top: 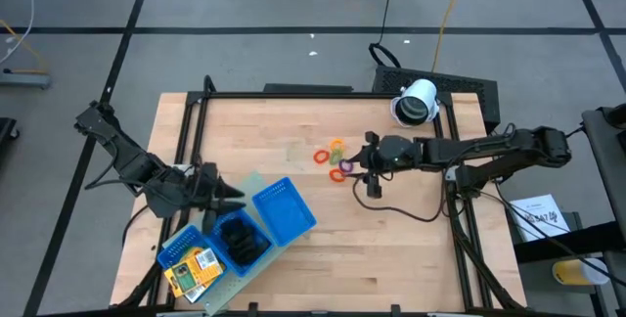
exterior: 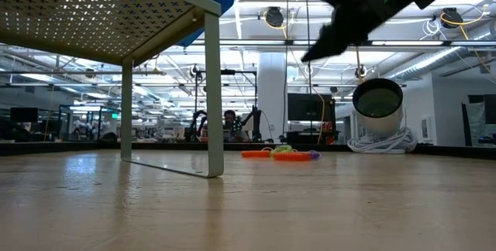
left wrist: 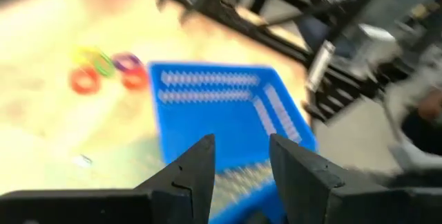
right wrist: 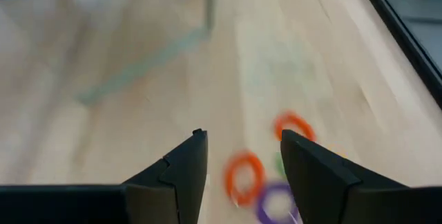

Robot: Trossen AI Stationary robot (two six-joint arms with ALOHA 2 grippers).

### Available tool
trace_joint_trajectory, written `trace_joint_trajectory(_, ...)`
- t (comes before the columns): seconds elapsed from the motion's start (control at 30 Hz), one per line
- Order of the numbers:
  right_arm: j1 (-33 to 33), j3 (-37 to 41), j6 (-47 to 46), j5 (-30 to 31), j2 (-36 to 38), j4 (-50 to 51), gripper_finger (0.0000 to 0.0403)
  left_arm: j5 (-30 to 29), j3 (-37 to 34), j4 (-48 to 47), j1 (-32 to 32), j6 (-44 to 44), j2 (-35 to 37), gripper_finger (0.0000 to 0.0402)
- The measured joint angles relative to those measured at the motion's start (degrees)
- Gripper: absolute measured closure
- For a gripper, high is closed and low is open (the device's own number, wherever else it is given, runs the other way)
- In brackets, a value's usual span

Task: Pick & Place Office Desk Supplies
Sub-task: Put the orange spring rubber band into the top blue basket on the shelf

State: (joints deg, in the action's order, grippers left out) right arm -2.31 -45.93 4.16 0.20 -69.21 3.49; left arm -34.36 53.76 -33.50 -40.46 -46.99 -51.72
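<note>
Blue tray sits on a raised shelf at the table's left-front corner, black clips and yellow packs already in its compartments. Rings lie mid-table, just beside the right gripper (far nearer than the left). Right fingers apart, empty, rings directly ahead. Left gripper by the tray's middle compartment, fingers apart, empty.

Printed labels on the yellow packs; print on a white sheet beside the table.

Approx 5 rings by right gripper; 1 tray, 3 compartments, by left gripper; 2 yellow packs; 1 white cylinder.
</note>
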Motion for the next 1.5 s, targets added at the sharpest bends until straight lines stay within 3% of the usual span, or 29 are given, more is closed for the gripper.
trace_joint_trajectory(0.13, 0.0, 3.6, -1.0, 5.8, -0.2, -0.4, 0.0230, -9.4, 0.0, 0.2, 0.0, 1.9, 0.0, 0.0256)
trace_joint_trajectory(0.27, -0.3, 10.0, -2.2, 5.8, -1.8, -10.7, 0.0225, -18.4, 0.0, 0.2, 0.0, 3.3, 0.0, 0.0256)
trace_joint_trajectory(0.37, 0.2, 12.7, -1.9, 5.7, -5.3, -18.0, 0.0222, -21.9, 0.0, 0.3, 0.7, 4.2, -0.6, 0.0256)
trace_joint_trajectory(0.6, 0.8, 10.6, -1.6, 5.5, -16.0, -22.3, 0.0204, -18.4, 0.0, 1.0, 6.2, 3.4, -3.9, 0.0250)
trace_joint_trajectory(0.8, -0.3, 8.0, -1.3, -0.2, -23.2, -22.6, 0.0193, -16.9, 0.0, 0.8, 11.4, 3.0, -8.0, 0.0210)
trace_joint_trajectory(0.93, -1.1, 7.4, -1.0, -0.3, -27.2, -22.6, 0.0205, -14.3, 0.0, 0.8, 14.4, 3.2, -10.1, 0.0190)
trace_joint_trajectory(1.17, -3.2, 7.2, -0.5, -0.3, -31.3, -24.4, 0.0255, -9.6, 0.0, 1.0, 18.7, 3.4, -12.9, 0.0183)
trace_joint_trajectory(1.43, -5.4, 7.3, 0.0, -0.4, -31.8, -24.4, 0.0378, -7.1, 0.0, 2.7, 21.0, 4.1, -12.9, 0.0192)
trace_joint_trajectory(1.5, -5.4, 7.3, 0.2, -0.4, -31.8, -25.4, 0.0389, -7.1, 0.0, 4.8, 21.0, 6.2, -12.9, 0.0193)
